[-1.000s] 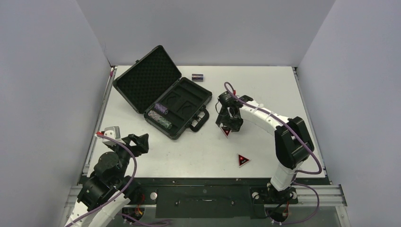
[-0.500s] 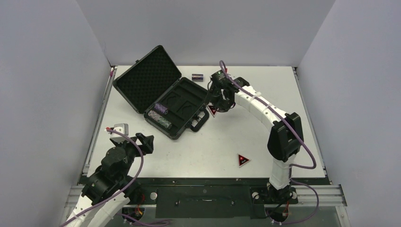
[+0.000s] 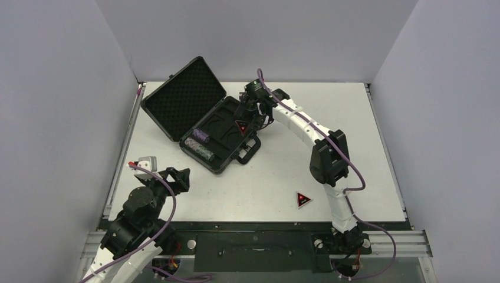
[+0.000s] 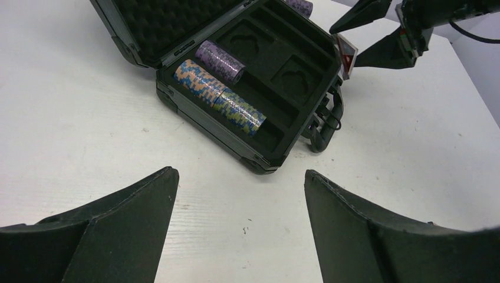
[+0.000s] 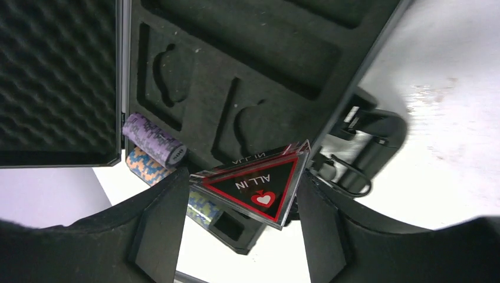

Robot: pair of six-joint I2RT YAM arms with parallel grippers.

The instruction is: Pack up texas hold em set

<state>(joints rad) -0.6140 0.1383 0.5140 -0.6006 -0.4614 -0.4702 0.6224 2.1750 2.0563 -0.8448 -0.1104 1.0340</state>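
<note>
The black briefcase [image 3: 177, 101] lies open at the back left, lid tilted back. A purple chip stack [image 3: 201, 136] and a longer orange, blue and green stack [image 3: 198, 148] lie in its foam slots; both also show in the left wrist view [image 4: 219, 61] [image 4: 227, 101]. My right gripper [image 3: 242, 125] is shut on a red-and-black triangular "ALL IN" token [image 5: 259, 186] and holds it over the case's base [image 5: 206, 88], near the handle side. A second token [image 3: 303, 199] lies on the table at the front right. My left gripper [image 3: 177, 177] is open and empty, front left.
A third purple chip stack [image 4: 299, 6] lies on the table beyond the case, mostly hidden by the right arm in the top view. The case handle [image 3: 250, 149] sticks out toward the table's middle. White walls close the left, back and right.
My right gripper has carried the token left and back, from the table right of the case to over the case's base. My left arm shifted slightly and stays open.
</note>
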